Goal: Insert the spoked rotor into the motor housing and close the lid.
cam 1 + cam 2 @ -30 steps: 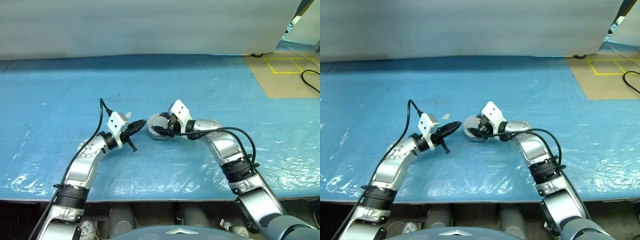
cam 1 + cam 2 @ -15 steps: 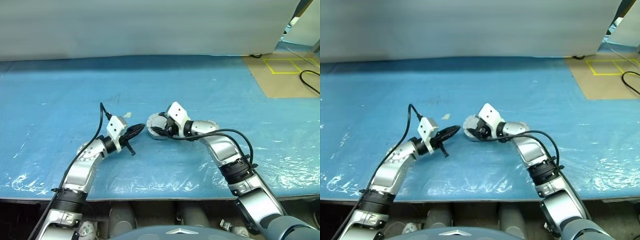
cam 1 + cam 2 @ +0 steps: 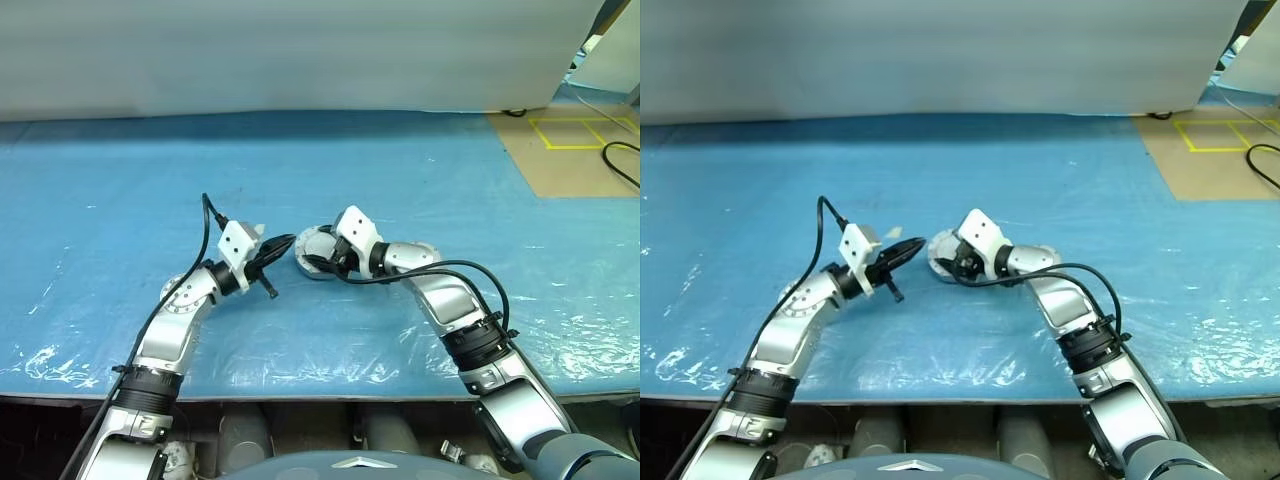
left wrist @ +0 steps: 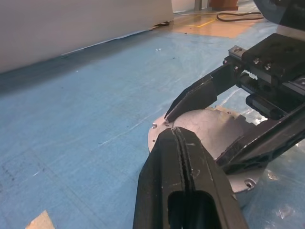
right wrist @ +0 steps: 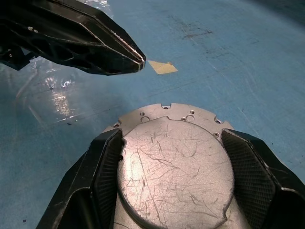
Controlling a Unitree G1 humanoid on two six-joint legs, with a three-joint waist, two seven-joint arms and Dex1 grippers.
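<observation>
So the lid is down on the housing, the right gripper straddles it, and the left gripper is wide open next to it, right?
Not quite. The left gripper is shut, its two fingers pressed together to a point, as the right wrist view shows. The rest holds: the lid lies closed on the housing, and the right gripper straddles it.

The lid (image 5: 174, 167) is dull silvery grey, its face crossed by fine pale scratches — small dark screw holes dot its rim. The table cover (image 3: 120, 190) is bright blue with glossy white wrinkles. A tape scrap (image 5: 162, 67) is tan — the fingers (image 5: 102, 167) matte black.
</observation>
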